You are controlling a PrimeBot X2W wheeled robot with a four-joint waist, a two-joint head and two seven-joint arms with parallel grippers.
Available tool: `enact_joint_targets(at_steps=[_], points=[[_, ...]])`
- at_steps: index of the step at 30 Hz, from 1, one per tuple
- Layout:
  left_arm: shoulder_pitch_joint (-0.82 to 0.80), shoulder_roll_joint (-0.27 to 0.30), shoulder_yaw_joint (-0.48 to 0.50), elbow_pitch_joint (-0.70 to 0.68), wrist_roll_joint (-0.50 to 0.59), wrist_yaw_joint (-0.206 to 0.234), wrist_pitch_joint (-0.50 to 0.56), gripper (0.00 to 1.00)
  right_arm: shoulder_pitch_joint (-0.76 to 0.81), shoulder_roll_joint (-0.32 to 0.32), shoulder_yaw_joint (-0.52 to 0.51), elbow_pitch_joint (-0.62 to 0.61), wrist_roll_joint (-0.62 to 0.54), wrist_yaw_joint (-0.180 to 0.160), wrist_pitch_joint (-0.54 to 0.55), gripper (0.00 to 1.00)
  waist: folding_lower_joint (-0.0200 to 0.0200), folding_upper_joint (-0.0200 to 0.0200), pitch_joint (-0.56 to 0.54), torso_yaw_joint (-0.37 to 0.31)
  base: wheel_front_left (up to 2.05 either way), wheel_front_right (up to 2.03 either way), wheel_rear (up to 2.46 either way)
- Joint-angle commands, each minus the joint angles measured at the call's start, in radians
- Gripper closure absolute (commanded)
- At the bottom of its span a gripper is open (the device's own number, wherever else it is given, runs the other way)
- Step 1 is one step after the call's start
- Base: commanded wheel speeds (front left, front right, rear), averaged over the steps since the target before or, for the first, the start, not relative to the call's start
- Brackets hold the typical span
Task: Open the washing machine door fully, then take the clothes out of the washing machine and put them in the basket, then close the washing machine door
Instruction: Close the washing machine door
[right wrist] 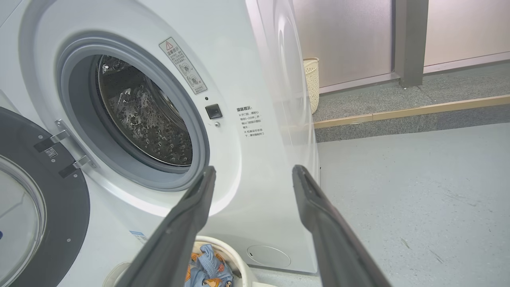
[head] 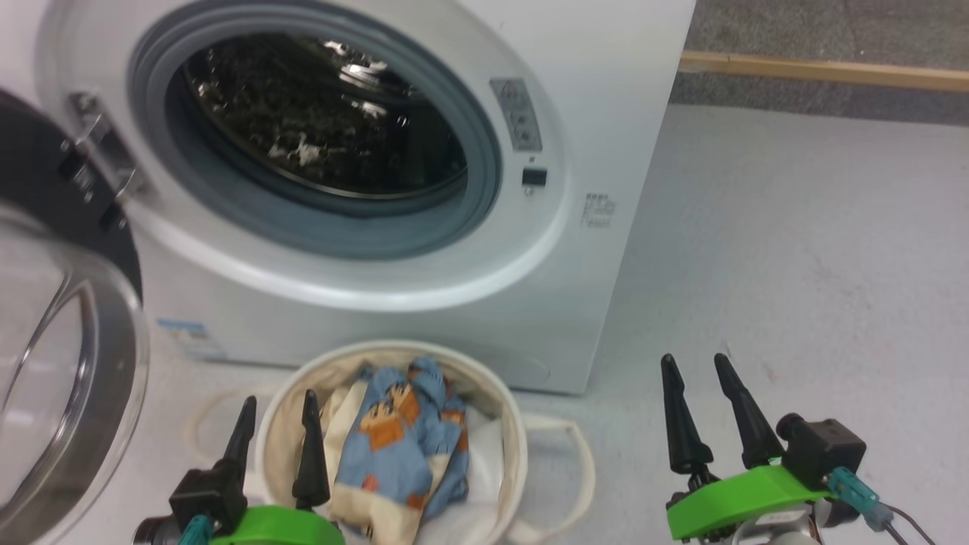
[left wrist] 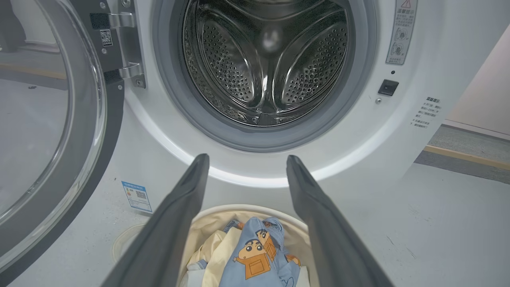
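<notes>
The white washing machine (head: 424,303) (left wrist: 430,48) (right wrist: 259,59) stands with its round black-ringed glass door (head: 53,318) (left wrist: 48,131) (right wrist: 36,203) swung wide open to the left. Its steel drum (left wrist: 267,59) (right wrist: 143,119) looks bare inside. The light blue cartoon-print clothes (head: 401,446) (left wrist: 255,255) (right wrist: 207,271) lie in the cream canvas basket (head: 511,424) (left wrist: 207,217) (right wrist: 243,271) on the floor before the machine. My left gripper (head: 276,409) (left wrist: 247,159) hovers open over the basket's left rim, nothing between its fingers. My right gripper (head: 696,367) (right wrist: 253,171) hangs open and bare over the floor, right of the basket.
Grey floor (head: 795,265) spreads to the right of the machine. A wooden strip (head: 825,70) (right wrist: 418,109) borders a darker carpeted strip at the back. A small pale woven bin (right wrist: 312,83) stands behind the machine by the wall.
</notes>
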Motion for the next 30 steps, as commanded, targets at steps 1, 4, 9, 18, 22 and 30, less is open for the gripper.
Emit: enact_joint_targets(at_steps=[1,4,9,18,22,30], points=[[-0.021,0.005,0.034,-0.033,0.001,0.007,-0.012,0.00,-0.013,0.002,0.019,-0.032,-0.004,0.008,-0.012,0.00,0.0000,0.0000,0.003,0.001,-2.26,1.78,0.48],[-0.024,0.005,0.031,-0.034,0.006,0.011,-0.012,0.00,-0.016,0.002,0.020,-0.029,-0.005,0.008,-0.012,0.00,0.0000,0.0000,0.008,0.002,-2.33,1.85,0.48],[-0.028,0.005,0.021,-0.052,0.058,0.036,-0.012,0.00,-0.021,0.002,0.009,-0.028,-0.012,0.008,-0.012,0.00,0.0000,0.0000,0.011,0.004,-2.24,1.76,0.48],[-0.023,0.005,0.000,-0.027,0.073,0.049,-0.012,0.00,-0.019,0.002,0.003,-0.019,-0.014,0.008,-0.012,0.00,0.0000,0.0000,0.010,0.008,-1.14,1.12,0.02],[-0.024,0.005,0.000,-0.023,0.072,0.051,-0.012,0.00,-0.020,0.002,0.003,-0.013,-0.015,0.008,-0.012,0.00,0.0000,0.0000,0.009,0.011,-0.24,0.24,0.00],[-0.031,0.005,-0.017,-0.023,0.062,0.051,-0.012,0.00,-0.022,0.002,0.003,-0.019,-0.015,0.008,-0.012,0.00,0.0000,0.0000,0.016,0.038,0.00,0.00,0.00]])
